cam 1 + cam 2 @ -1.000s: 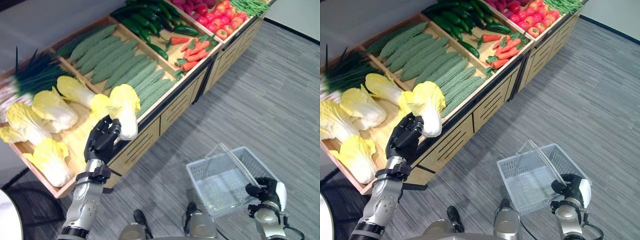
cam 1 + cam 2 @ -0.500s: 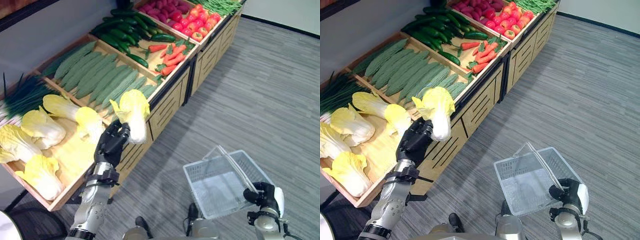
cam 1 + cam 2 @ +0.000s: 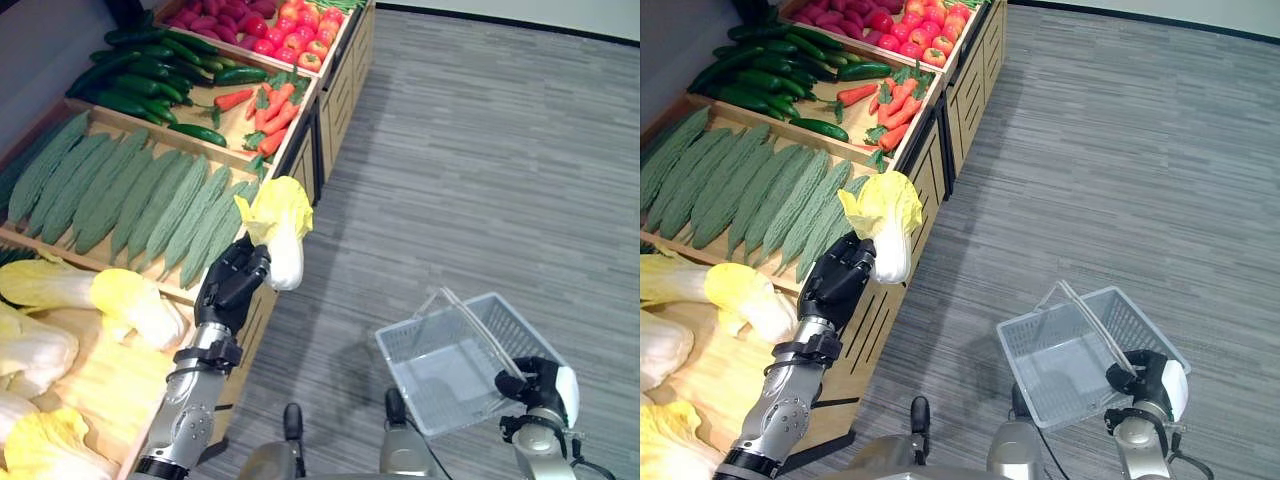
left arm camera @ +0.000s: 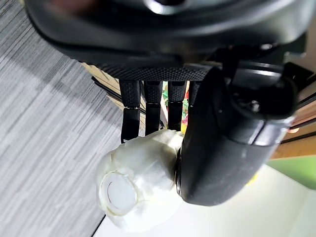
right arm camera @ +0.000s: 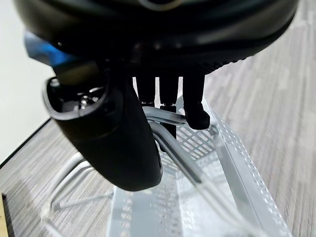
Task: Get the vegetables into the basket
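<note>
While carrying cabbage [image 3: 277, 225] off produce stand [image 3: 300, 150], my left hand [image 3: 232, 285] clenched round its white stem end, clear of crates so it can swing toward basket [image 3: 455, 355] at 4 o'clock. Cabbage roughly upright, long axis vertical, yellow leaves up, cut base down. My right hand [image 3: 540, 385] clamped on basket handle [image 5: 173, 143], keeping basket off floor, open and ready, empty.

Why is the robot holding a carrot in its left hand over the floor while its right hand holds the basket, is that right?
Not quite. The left hand holds a napa cabbage, yellow-leaved with a white stalk, not a carrot; the left eye view shows it. The carrots lie in the stand. The rest is right: the right hand grips the handle of the basket.
</note>
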Controlling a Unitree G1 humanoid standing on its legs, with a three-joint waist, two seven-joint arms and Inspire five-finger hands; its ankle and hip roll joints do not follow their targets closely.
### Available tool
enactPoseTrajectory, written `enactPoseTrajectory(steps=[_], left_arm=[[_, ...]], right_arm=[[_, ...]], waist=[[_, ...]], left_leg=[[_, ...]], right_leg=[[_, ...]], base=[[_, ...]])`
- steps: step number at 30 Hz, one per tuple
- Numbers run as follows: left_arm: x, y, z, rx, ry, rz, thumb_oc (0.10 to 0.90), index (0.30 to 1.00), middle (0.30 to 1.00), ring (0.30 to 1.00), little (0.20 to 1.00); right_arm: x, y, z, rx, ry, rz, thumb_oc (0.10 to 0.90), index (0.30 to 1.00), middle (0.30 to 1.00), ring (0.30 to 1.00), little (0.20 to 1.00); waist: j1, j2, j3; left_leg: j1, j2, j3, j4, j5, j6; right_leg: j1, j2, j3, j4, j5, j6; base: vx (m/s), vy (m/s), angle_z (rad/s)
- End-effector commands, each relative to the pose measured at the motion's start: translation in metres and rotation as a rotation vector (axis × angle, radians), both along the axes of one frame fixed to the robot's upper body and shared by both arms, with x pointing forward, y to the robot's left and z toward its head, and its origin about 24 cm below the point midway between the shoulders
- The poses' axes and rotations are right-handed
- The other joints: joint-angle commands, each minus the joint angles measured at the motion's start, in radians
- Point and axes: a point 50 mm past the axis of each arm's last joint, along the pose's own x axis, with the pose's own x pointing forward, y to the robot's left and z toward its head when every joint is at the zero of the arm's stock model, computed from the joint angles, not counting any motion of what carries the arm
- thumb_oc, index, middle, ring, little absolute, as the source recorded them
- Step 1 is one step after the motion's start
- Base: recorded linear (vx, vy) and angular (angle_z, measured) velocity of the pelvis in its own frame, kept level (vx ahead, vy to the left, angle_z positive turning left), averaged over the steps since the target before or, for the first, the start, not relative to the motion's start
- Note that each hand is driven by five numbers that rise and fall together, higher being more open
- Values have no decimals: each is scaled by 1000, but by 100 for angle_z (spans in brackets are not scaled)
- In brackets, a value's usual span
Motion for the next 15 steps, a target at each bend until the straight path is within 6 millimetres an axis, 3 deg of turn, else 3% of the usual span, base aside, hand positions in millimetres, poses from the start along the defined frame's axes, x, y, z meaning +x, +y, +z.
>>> enactPoseTrajectory(steps=[1,5,6,9,12,15], left_arm=[[10,4,56,-2,-314,12,400,300,300,300,300],[14,7,57,27,-313,9,400,300,300,300,300],[14,9,56,49,-306,1,400,300,300,300,300],[13,8,55,48,-299,-7,400,300,300,300,300],[12,9,55,39,-299,4,400,300,300,300,300],[15,4,52,7,-289,1,400,300,300,300,300]], right_arm=[[47,-10,47,-103,-230,72,400,300,300,300,300],[51,-4,46,-91,-235,94,400,300,300,300,300],[50,-2,42,-80,-219,109,400,300,300,300,300],[48,1,40,-78,-198,134,400,300,300,300,300],[49,7,41,-72,-208,165,400,300,300,300,300],[50,11,43,-76,-220,190,400,300,300,300,300]], waist=[[13,-10,-68],[28,-7,-58],[51,0,-63],[64,-15,-87],[65,-27,-100],[55,-20,-99]], left_leg=[[-26,54,34,52,-76,-45],[-34,62,72,75,-86,-34],[-44,81,116,89,-88,-34],[-39,95,165,88,-84,-47],[-35,121,206,89,-68,-72],[-25,155,209,81,-39,-98]], right_leg=[[-13,7,-7,70,-59,75],[-38,-3,-67,115,-64,67],[-6,-30,-217,157,-96,43],[39,-38,-293,123,-95,46],[50,-16,-309,39,-81,50],[69,18,-302,15,-105,33]], base=[[-64,211,-59],[-82,58,-87],[-129,-17,-75],[-74,-70,-36],[-31,-275,-70],[-6,-265,-43]])
